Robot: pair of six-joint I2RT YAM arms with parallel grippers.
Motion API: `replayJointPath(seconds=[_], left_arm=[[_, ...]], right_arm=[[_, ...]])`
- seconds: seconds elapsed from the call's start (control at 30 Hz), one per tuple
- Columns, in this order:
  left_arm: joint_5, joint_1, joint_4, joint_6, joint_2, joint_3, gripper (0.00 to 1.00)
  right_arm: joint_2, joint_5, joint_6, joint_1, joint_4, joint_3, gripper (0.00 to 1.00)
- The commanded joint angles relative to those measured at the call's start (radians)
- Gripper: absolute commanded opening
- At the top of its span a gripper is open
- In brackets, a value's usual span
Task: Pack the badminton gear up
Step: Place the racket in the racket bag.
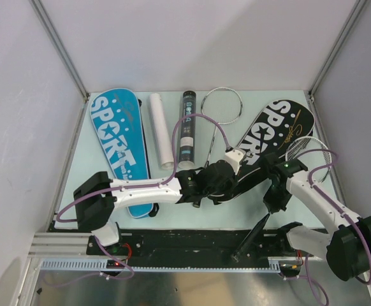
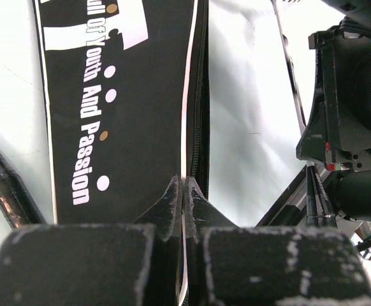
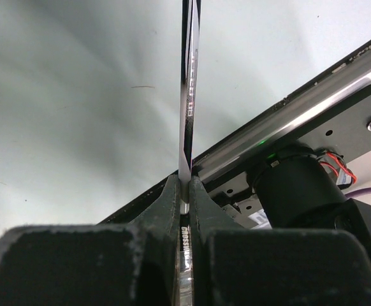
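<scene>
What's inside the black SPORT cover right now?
Cannot tell: the black cover hides its interior. The left claw pinches its zipper edge; the racket in the right claw has its head showing outside, beside it.

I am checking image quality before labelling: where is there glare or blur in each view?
Top view: even light, sharp, soft shadows only. Left wrist view: left fingers slightly soft, black cover lettering sharp, table nearly washed out. Right wrist view: glare along the shaft, right fingers slightly soft.
</scene>
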Motion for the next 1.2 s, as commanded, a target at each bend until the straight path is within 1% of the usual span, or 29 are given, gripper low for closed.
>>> replayJointPath(seconds=[0.0,0.1,0.17,0.23,0.33,0.4,0.5,0.6,0.7,0.73,0.87,1.0,1.17], left_arm=[[-0.016,0.006,0.06,-0.028,-0.036,-0.007,0.0],[-0.027,0.006,0.059,-0.029,-0.035,-0.007,0.0],[-0.041,0.006,0.059,-0.032,-0.037,-0.012,0.0],[-0.052,0.006,0.06,-0.036,-0.044,-0.018,0.0],[-0.058,0.005,0.059,-0.044,-0.056,-0.026,0.0],[-0.064,0.005,0.059,-0.047,-0.06,-0.024,0.0],[-0.076,0.006,0.059,-0.052,-0.064,-0.014,0.0],[-0.086,0.007,0.059,-0.05,-0.075,-0.011,0.0],[-0.086,0.01,0.059,-0.045,-0.081,-0.01,0.0],[-0.083,0.011,0.059,-0.045,-0.08,-0.01,0.0],[-0.076,0.013,0.063,-0.043,-0.076,-0.013,0.0],[-0.05,0.013,0.08,-0.036,-0.079,-0.026,0.0],[0.006,0.013,0.12,-0.022,-0.088,-0.053,0.0]], right_arm=[[0.021,-0.026,0.048,0.039,0.003,0.021,0.0],[0.039,-0.02,0.079,0.065,-0.016,0.018,0.0],[0.021,-0.005,0.1,0.052,-0.017,0.007,0.0],[-0.014,0.005,0.1,-0.005,-0.011,-0.011,0.0],[-0.065,0.005,0.042,-0.115,-0.001,-0.027,0.0],[-0.087,-0.005,-0.001,-0.167,0.001,-0.026,0.0],[-0.079,0.018,-0.022,-0.191,-0.02,-0.009,0.0],[-0.05,-0.001,-0.051,-0.194,-0.001,-0.004,0.0],[-0.025,-0.018,-0.047,-0.133,0.029,0.001,0.0],[-0.013,-0.022,-0.037,-0.097,0.035,0.009,0.0],[0.038,-0.016,0.008,0.012,0.018,0.055,0.0],[0.064,0.001,0.02,0.072,0.025,0.095,0.0],[0.073,-0.001,-0.004,0.128,0.083,0.133,0.0]])
